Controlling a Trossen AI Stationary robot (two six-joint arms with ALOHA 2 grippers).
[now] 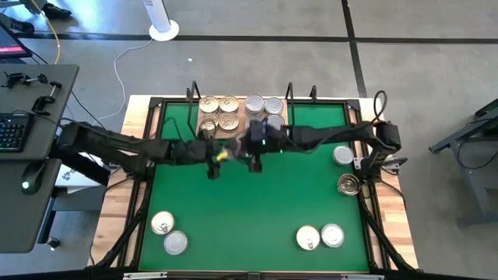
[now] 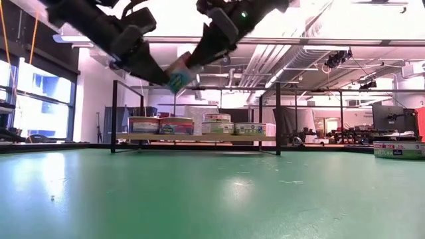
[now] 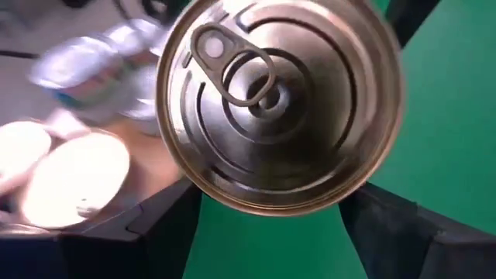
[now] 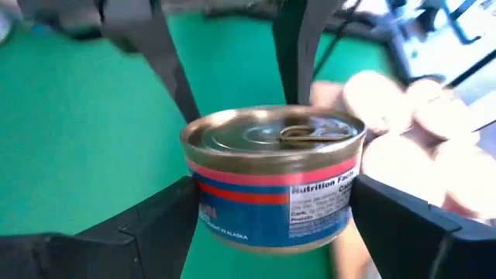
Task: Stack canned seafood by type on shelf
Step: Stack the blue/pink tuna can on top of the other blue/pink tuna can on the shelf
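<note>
A flat round can with a gold pull-tab lid and a red, blue and white label hangs in mid-air between my two grippers, high above the green mat, can. My left gripper comes from the table's left and sees the lid face on. My right gripper comes from the right and sees the can's side. Both are shut on it. The shelf stands at the far edge, with gold-lidded cans left and silver-lidded ones right. My left gripper pinches the can by its side wall, just below the lid rim, one finger on each side. The fingers reach it from the lid side. The can is lifted clear of the mat. My right gripper pinches the can's labelled wall between its two fingers, one on each opposite side, the lid edge-on to it. The left gripper's thin fingers come down onto the same can from beyond the lid. The can is tilted in the low view.
Loose cans lie on the mat: two near the near-left corner, two near-right, two by the right edge. The shelf's black uprights rise at its ends. A desk with a keyboard stands left of the table.
</note>
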